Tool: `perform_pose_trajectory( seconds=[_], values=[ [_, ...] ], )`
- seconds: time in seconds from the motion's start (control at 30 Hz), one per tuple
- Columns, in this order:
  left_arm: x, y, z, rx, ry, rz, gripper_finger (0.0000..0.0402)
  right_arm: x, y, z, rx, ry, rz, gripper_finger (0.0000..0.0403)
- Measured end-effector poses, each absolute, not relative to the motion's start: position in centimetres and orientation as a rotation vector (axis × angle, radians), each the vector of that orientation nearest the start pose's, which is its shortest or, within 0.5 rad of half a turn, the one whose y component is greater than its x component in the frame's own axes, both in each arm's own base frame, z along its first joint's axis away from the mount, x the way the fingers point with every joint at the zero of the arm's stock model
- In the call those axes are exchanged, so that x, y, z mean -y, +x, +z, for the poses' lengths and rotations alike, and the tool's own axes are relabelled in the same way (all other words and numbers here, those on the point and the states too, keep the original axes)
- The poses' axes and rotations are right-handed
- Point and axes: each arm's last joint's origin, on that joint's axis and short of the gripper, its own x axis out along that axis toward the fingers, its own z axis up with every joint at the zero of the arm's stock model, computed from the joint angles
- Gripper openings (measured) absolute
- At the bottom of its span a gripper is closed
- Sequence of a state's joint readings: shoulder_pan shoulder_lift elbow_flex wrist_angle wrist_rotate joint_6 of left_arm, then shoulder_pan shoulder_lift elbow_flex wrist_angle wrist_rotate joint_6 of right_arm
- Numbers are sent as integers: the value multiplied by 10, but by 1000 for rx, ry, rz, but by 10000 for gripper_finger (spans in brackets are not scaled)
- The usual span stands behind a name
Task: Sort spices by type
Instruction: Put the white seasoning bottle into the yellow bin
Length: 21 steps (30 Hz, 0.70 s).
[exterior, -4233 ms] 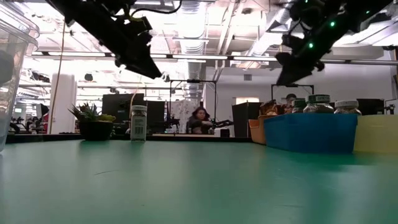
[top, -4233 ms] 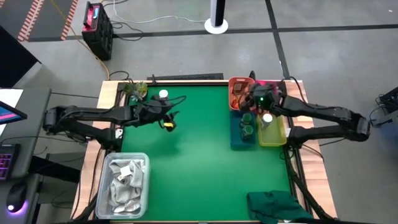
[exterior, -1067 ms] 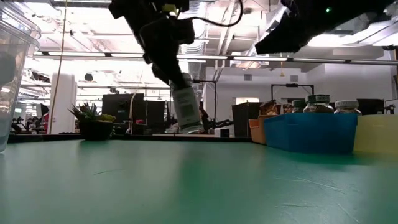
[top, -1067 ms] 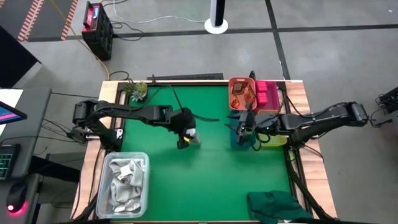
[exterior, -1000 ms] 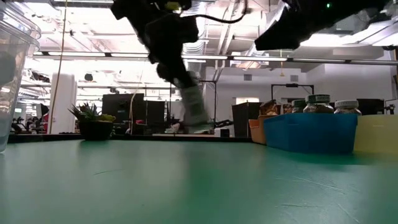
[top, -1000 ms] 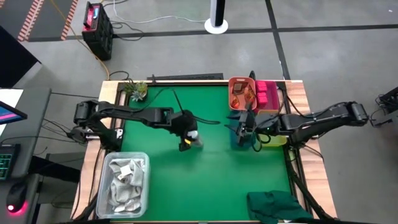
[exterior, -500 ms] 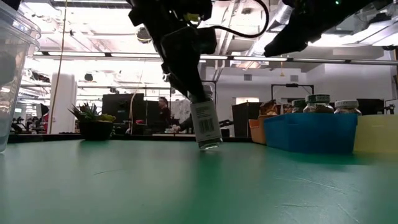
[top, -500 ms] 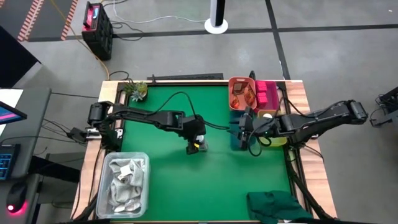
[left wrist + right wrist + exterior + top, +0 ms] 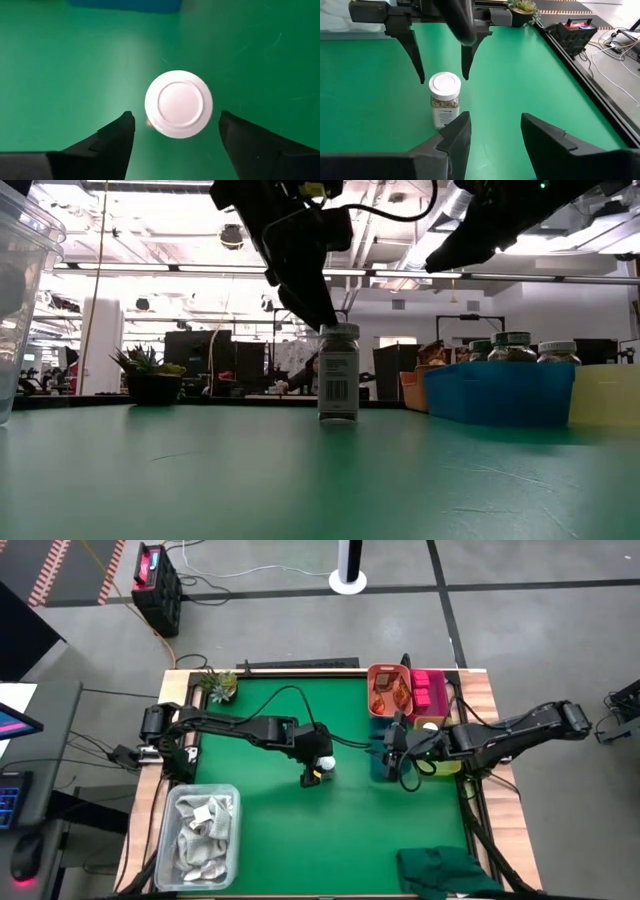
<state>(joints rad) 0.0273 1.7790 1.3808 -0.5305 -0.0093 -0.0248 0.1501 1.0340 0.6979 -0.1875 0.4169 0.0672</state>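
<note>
With the white-capped jar [image 9: 324, 764] standing upright on the mat at frame centre and your left gripper [image 9: 175, 127] spread apart clear of it, lift straight up so the open right gripper [image 9: 491, 131], waiting just right of centre, can take it.

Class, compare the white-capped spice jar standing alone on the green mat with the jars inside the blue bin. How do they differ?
The white-capped spice jar stands alone on the open green mat; the jars in the blue bin sit packed together behind the blue bin wall. The lone jar shows its full body and barcode label; only the binned jars' tops show. The open left gripper straddles the lone jar; the right gripper hovers over the blue bin. All stand upright.
</note>
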Motion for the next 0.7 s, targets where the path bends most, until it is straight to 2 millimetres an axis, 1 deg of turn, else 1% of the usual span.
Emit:
perform_pose_trajectory(
  seconds=[0.1, 0.17, 0.3, 0.43, 0.57, 0.7],
  values=[
    [-11, 381, 245, -935, -18, 40, 282, -21, 217, 259, -495, -82, -278, 203],
    [-11, 377, 249, -935, 0, 41, 283, -21, 217, 259, -495, -82, -278, 203],
    [-8, 368, 266, -880, 71, 68, 283, -21, 217, 259, -493, -82, -278, 203],
    [3, 354, 276, -787, 171, 141, 279, -22, 222, 256, -494, -92, -276, 204],
    [10, 339, 277, -653, 200, 193, 272, -24, 235, 250, -477, -123, -267, 204],
    [10, 326, 279, -460, 178, 237, 268, -27, 256, 243, -410, -173, -253, 204]
  ],
)
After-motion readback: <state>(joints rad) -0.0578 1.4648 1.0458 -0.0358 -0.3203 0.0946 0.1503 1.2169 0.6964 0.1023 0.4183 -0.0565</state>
